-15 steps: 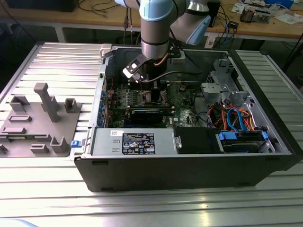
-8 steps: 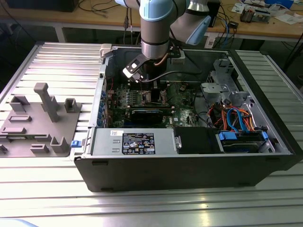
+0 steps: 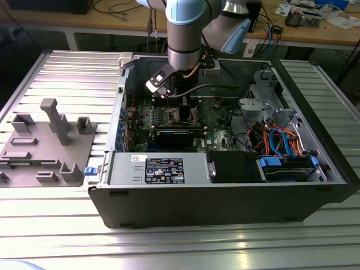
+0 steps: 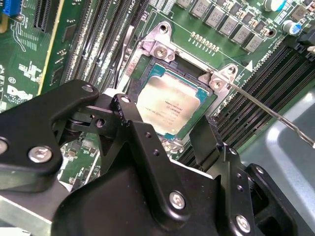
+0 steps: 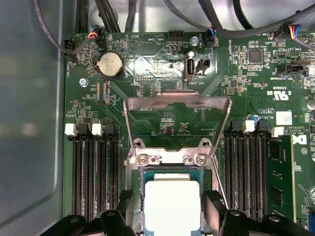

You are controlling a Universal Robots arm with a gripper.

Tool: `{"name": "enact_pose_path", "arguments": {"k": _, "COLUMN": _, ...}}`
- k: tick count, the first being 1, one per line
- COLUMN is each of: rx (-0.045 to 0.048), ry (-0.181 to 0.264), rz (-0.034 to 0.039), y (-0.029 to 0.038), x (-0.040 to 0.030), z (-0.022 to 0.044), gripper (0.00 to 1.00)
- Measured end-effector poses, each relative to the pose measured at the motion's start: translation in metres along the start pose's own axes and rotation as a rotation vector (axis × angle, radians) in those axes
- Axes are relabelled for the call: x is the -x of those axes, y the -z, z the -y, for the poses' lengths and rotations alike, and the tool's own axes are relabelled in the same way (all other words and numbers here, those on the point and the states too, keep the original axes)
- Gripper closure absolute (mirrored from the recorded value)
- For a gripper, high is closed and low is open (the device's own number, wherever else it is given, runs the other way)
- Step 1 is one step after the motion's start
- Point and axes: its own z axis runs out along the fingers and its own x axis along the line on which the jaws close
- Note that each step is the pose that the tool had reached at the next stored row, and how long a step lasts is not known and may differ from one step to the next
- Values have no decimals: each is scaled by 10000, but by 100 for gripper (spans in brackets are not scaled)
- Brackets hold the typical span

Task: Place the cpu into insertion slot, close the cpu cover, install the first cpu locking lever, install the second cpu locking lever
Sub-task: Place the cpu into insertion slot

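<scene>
Pale silvery metal marks the cpu [image 4: 172,98], which is seen lying flat and square inside the slot [image 4: 147,66] in the second wrist view. The gripper [image 4: 162,115] is held open just above it. One black finger stands at either side of the chip, and no contact can be made out.

The cover [image 5: 177,100] is raised on its hinge and stands up from the far edge of the slot, so the chip is left uncovered. A thin wire lever [image 4: 266,110] is swung out, clear of the slot.

The cpu is judged to be light, thin and stiff. Its lid is smooth and its contact side fragile, so it is best taken by two opposite edges and kept level. The cover is judged to be thin, springy sheet metal, best pressed at its free cross-bar and not at the cut-out.

The slot is carried on the green motherboard [image 5: 147,73], between two memory banks [image 5: 93,177]. The board is housed in an open case [image 3: 225,202], together with a labelled power supply [image 3: 157,169] and a bundle of orange and blue cables [image 3: 281,140]. The case rests on a ribbed table [image 3: 56,73], where a grey fixture [image 3: 45,146] is set at the exterior view's left.
</scene>
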Motion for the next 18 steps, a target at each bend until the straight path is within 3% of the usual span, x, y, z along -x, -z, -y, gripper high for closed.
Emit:
{"name": "enact_pose_path", "arguments": {"k": 9, "rx": 1, "ry": 2, "rz": -18, "y": 136, "x": 6, "z": -10, "gripper": 34}}
{"name": "enact_pose_path", "arguments": {"k": 10, "rx": 0, "ry": 0, "rz": -35, "y": 136, "x": 20, "z": -10, "gripper": 40}}
{"name": "enact_pose_path", "arguments": {"k": 11, "rx": 1, "ry": -2, "rz": -46, "y": 136, "x": 33, "z": -10, "gripper": 40}}
{"name": "enact_pose_path", "arguments": {"k": 15, "rx": 1, "ry": -6, "rz": -73, "y": 139, "x": 55, "z": -9, "gripper": 65}}
{"name": "enact_pose_path", "arguments": {"k": 16, "rx": -8, "ry": -5, "rz": -73, "y": 148, "x": 55, "z": -10, "gripper": 65}}
{"name": "enact_pose_path", "arguments": {"k": 18, "rx": -77, "ry": -5, "rz": -81, "y": 168, "x": 55, "z": -17, "gripper": 77}}
